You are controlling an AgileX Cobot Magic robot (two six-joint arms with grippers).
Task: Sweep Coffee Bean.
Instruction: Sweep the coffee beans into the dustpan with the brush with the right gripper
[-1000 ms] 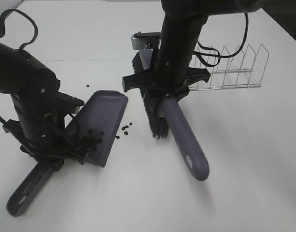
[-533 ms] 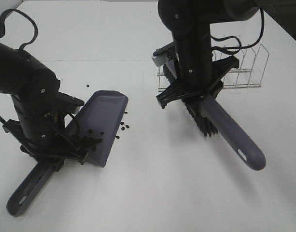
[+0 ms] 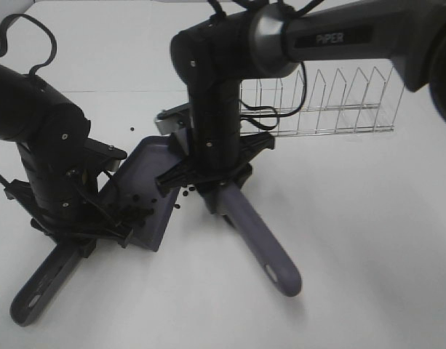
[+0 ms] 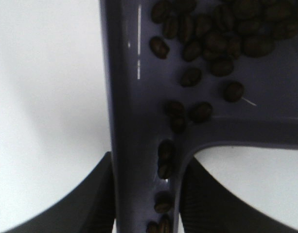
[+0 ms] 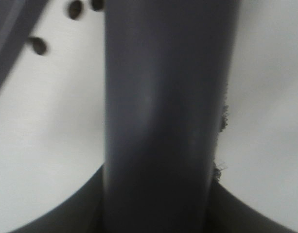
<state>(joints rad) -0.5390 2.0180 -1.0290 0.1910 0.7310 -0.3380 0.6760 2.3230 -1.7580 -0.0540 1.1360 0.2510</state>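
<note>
Nearest, at the left front of the white table [image 3: 368, 240], lies the purple-grey dustpan [image 3: 35, 297] with its long handle pointing toward the near left corner and its pan opening toward the far right; the left gripper [image 3: 73, 240] sits where handle meets pan, and the left wrist view shows its two dark fingers [image 4: 97, 204] pressed against either side of the handle, so it is clamped on the dustpan [image 4: 134, 121]; a little to the right, the purple-grey handle of the brush [image 3: 260, 243] slants down to the near right, its tip with the hanging hole close above the table; the right gripper [image 3: 215, 185] has that handle clamped between its jaws, and in the right wrist view the brush [image 5: 158, 121] fills the middle of the picture with a dark finger at each side; most of the coffee beans [image 3: 135, 213] lie heaped at the back of the pan near the left gripper, seen close up as glossy dark ovals [image 4: 212, 39], some strung down the handle's channel; a few more lie loose on the table just off the pan's right edge, beside the brush [image 5: 39, 46]; one lone bean lies farther back on the left; farthest, on the right behind the arm, stands a wire rack [image 3: 339, 102].
</note>
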